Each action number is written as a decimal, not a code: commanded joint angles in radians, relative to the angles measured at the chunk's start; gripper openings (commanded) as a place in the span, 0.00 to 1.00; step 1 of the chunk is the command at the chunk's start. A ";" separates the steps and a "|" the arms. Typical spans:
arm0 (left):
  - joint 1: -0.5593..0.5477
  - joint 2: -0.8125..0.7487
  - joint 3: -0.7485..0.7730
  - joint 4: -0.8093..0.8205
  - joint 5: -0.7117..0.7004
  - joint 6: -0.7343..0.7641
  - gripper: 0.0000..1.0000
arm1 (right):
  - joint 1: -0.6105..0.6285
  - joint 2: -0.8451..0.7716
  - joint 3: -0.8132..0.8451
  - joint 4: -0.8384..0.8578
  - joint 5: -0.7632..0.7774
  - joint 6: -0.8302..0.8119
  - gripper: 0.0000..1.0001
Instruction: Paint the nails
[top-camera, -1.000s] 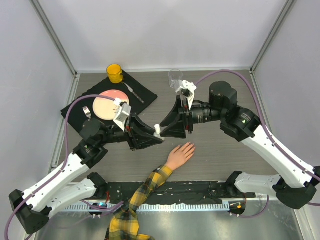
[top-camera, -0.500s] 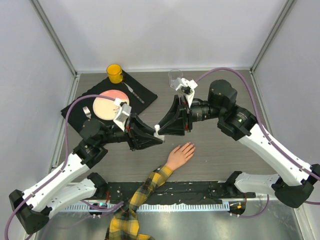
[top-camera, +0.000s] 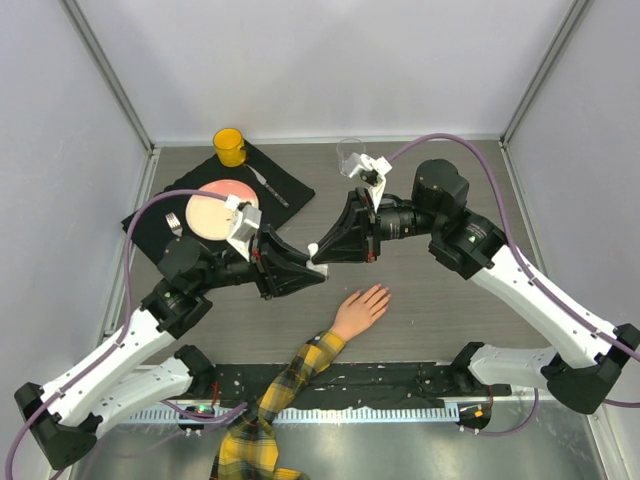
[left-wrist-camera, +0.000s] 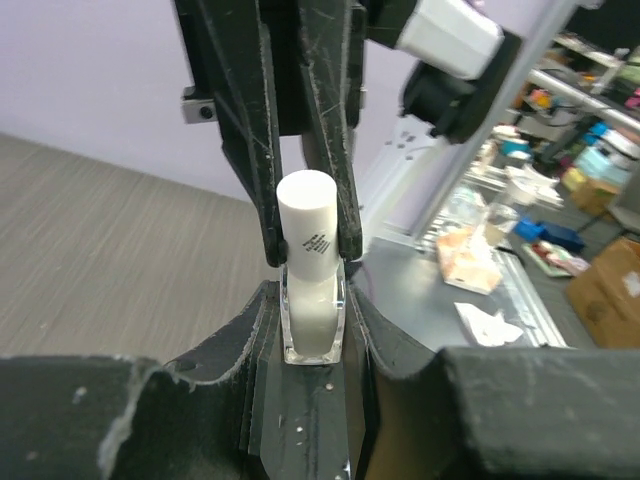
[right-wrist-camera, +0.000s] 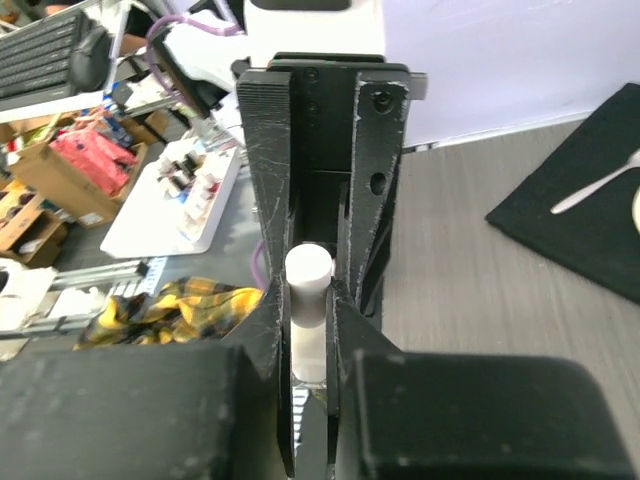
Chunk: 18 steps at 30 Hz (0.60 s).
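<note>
Nearer than the small clear bottle with a white cylindrical cap (left-wrist-camera: 312, 290), the peach mannequin hand's nails (top-camera: 383, 293) lie close by but apart from it. The left gripper (left-wrist-camera: 312, 335) pinches the bottle's body, the right gripper (right-wrist-camera: 308, 300) its cap; an off-axis twist could slip the bottle or spill polish. Beyond the bottle, a clear tumbler (top-camera: 350, 157) and black cloth mat (top-camera: 285, 185) flank open table (top-camera: 440, 300)
</note>
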 joint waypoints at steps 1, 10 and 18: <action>0.001 -0.045 0.113 -0.118 -0.248 0.147 0.00 | 0.012 -0.014 -0.036 -0.029 0.077 -0.060 0.01; -0.002 0.109 0.217 -0.184 -0.776 0.468 0.00 | 0.624 0.203 0.046 -0.105 1.949 -0.073 0.01; -0.004 0.141 0.187 -0.129 -0.695 0.448 0.00 | 0.647 0.261 0.076 -0.032 1.955 -0.073 0.06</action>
